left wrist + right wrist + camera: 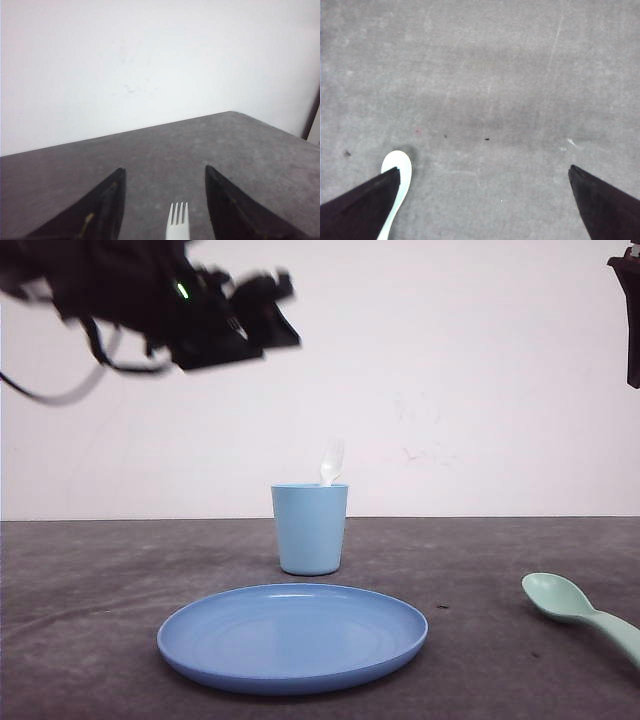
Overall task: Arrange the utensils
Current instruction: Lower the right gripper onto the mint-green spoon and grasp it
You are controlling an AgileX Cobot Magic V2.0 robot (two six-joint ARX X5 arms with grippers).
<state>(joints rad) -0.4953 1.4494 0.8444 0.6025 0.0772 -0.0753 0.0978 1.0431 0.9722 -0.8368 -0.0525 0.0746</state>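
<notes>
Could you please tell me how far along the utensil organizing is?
Done: the small white plastic fork stands in the light blue plastic cup. In hand: nothing; the left gripper and right gripper are both open. Left: the pale mint-green plastic spoon lies on the grey table, below the right gripper.
</notes>
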